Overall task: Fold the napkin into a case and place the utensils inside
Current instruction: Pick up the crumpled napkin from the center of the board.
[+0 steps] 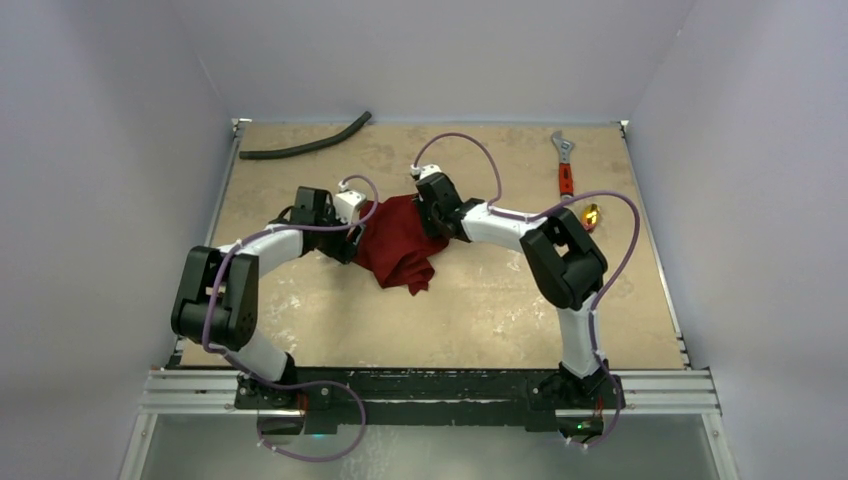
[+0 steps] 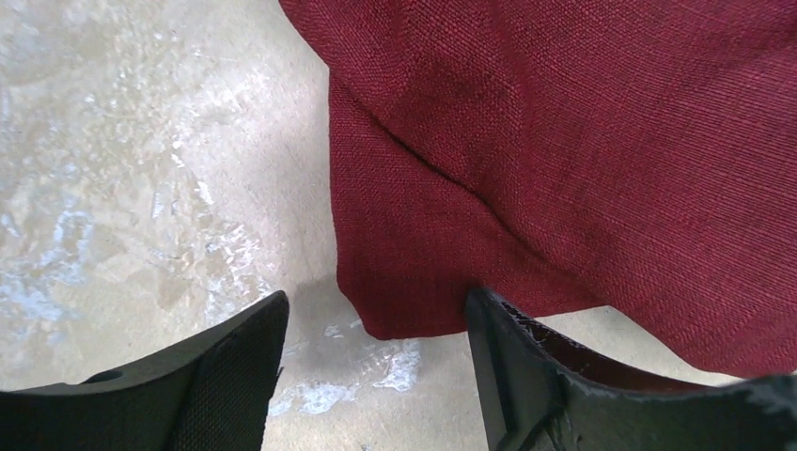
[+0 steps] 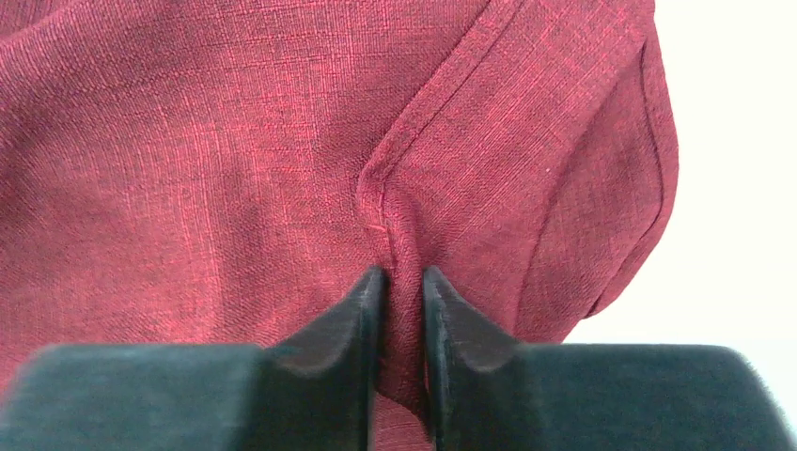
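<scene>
The napkin [image 1: 400,245] lies bunched in the middle of the table [image 1: 480,310], a plain maroon cloth of coarse, visible weave, not flat. From above, its long axis runs from the far side towards the arm bases. It is broad at the far end and narrows to a loose point at the near end, leaning slightly right. A stitched hem shows in the right wrist view, bent into a raised ridge.

The right gripper [image 3: 402,282] is at the napkin's far right edge. Its black fingers [image 3: 343,319] are pressed together on that hemmed ridge, with the fold of cloth pinched between them.

The left gripper [image 2: 376,310] is at the napkin's left edge. Its jaws stand apart with a rounded, doubled corner of the cloth between them. The tip of one textured black finger [image 2: 507,357] meets the cloth's edge, while the other is clear of it, over bare table. The cloth is not clamped there.

The table around the napkin is a beige, mottled, slightly glossy surface.

The utensils [image 1: 590,215] show only as a small shiny gold shape well to the right of the napkin; their pieces cannot be told apart. Beyond them, to the napkin's far right, lies a wrench [image 1: 565,165] with a red handle and a silver head. A black hose [image 1: 310,143] curves along the far edge, to the napkin's far left.
</scene>
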